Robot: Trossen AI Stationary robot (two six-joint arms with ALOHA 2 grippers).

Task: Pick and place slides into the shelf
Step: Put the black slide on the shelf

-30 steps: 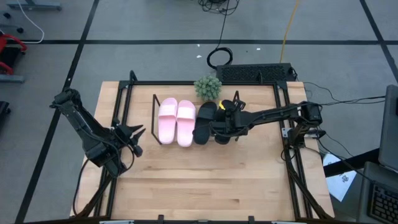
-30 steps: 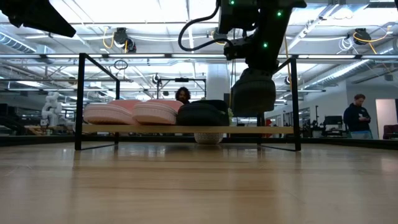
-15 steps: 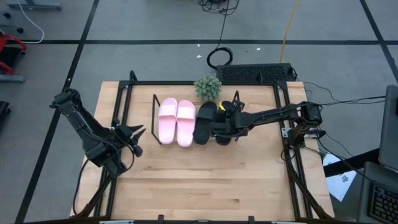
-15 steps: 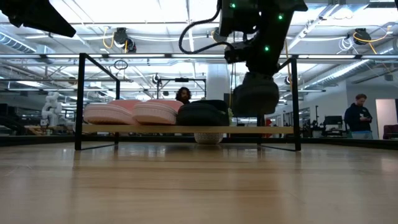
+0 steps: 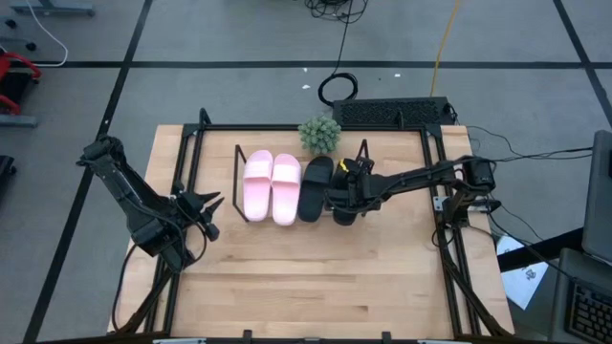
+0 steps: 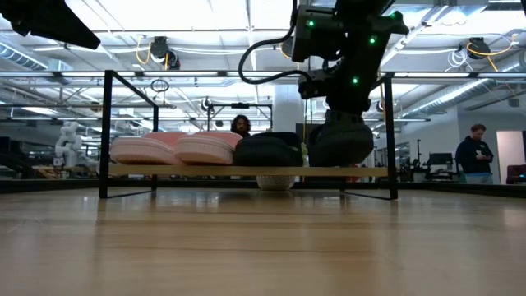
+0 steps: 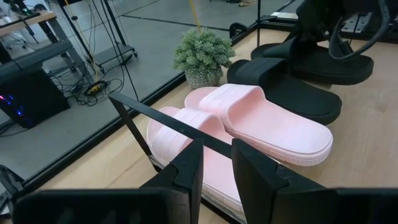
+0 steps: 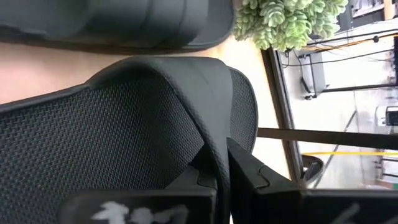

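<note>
The shelf [image 6: 205, 171] holds the light pink pair [image 5: 272, 187], strap side up, with one black slide [image 5: 314, 189] beside it. My right gripper [image 5: 342, 194] reaches in from the table's right and is shut on the second black slide [image 6: 341, 145], at the shelf's right part. The slide's underside is down at the board; whether it rests there I cannot tell. My left gripper [image 5: 207, 214] waits open over the table's left side, pointing at the pink pair [image 7: 261, 121] from outside the shelf's end rod [image 7: 155, 118]. My right gripper pinches the black slide's strap at its edge [image 8: 214, 146], one finger [image 8: 202, 177] on the mesh inner side and the other finger [image 8: 255, 177] on the outer side. It comes slanting down from the table's right. The slide sits about level, right of the other black slide [image 8: 124, 25].
A small potted plant [image 5: 319, 134] stands just behind the shelf's far side. Black frame rails [image 5: 435, 205] run along the table's edges. The near half of the tabletop [image 5: 316, 277] is bare wood. People stand in the room beyond [image 6: 475, 152].
My right gripper has come down with the black slide, from hanging just above the shelf board to board level beside the other black slide. It has stayed shut on it throughout.
</note>
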